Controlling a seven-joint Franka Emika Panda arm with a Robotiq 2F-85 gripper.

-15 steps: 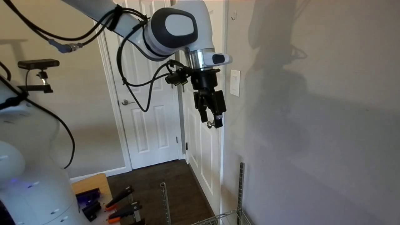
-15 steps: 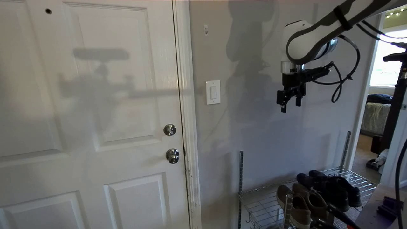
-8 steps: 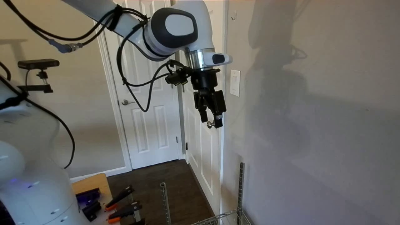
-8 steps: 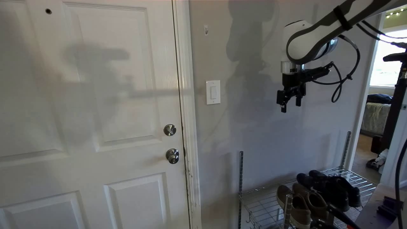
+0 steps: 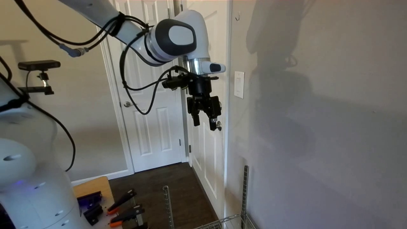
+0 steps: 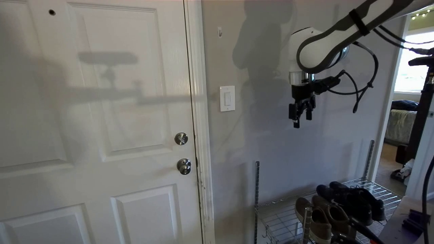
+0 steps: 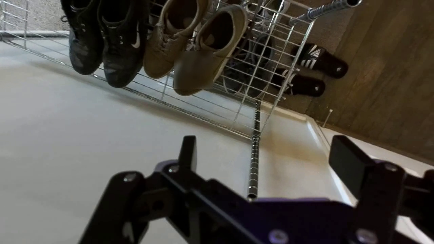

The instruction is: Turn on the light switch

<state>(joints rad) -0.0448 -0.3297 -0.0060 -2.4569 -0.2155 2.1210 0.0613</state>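
Matte wall [image 5: 324, 121]; rectangular light switch [image 6: 227, 98]; black tool [image 7: 268, 157] spread.

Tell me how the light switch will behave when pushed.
The light switch probably won't slide or tip: it sits flat against the wall. Its central paddle looks like a rigid rocker, so should tilt rather than bend. It looks smooth, so an angled push might slip.
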